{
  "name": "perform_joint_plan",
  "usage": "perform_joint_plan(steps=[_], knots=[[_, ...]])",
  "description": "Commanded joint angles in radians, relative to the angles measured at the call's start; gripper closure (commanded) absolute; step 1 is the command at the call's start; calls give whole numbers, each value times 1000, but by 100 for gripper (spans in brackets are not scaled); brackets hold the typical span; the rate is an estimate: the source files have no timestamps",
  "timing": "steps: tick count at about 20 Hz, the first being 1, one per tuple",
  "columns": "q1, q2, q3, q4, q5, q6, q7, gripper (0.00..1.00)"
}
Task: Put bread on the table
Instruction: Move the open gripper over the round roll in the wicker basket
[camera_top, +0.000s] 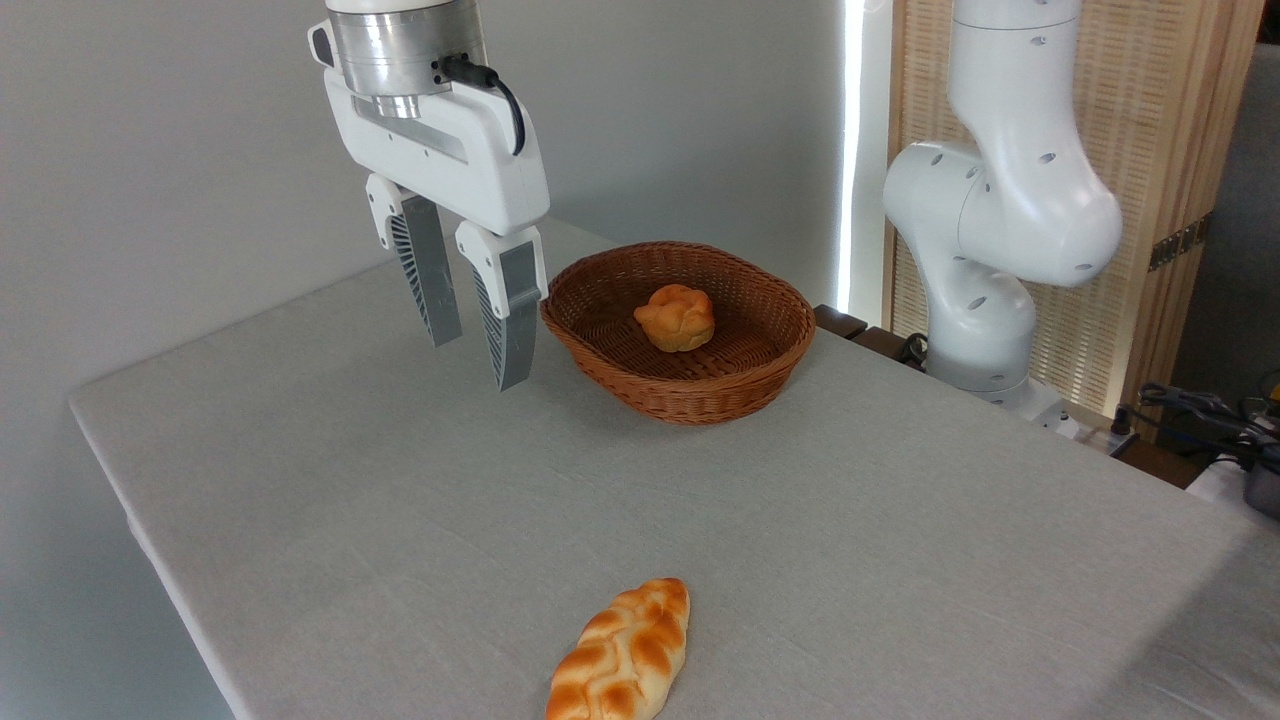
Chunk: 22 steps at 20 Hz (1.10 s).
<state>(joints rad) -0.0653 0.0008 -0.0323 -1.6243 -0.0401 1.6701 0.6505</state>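
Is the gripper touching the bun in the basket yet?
Apart. The camera view shows the gripper open and empty, left of the basket, with the basket's rim between its fingers and the bun.

Gripper (478, 362) hangs above the table (400, 480), fingers parted, nothing between them, just left of the basket (680, 385). Bun (676, 317) sits inside the basket. Braided loaf (622, 655) lies on the cloth at the near edge, well apart from both.

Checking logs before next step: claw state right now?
Claw: open, holding nothing, hanging above the table left of the basket; bun in the basket, untouched.
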Motion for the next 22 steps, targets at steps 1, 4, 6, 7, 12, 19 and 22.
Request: perform_joint_plan(steps=[1,4,6,7,12,19,22], knots=[[-4,-25,9,-17,-6,-33,-14,0],[-4,-25,11,-17,-9,-33,-12,0],[-4,-25,9,-17,-9,-33,-12,0],[-4,-25,9,-17,-9,-33,-12,0],[-5,-62,-12,-90,-14,-30,-18,0],[-181,-243,-54,-293,-40,-15,6,0],[-260,-340,-57,-405,-46,-16,5,0]])
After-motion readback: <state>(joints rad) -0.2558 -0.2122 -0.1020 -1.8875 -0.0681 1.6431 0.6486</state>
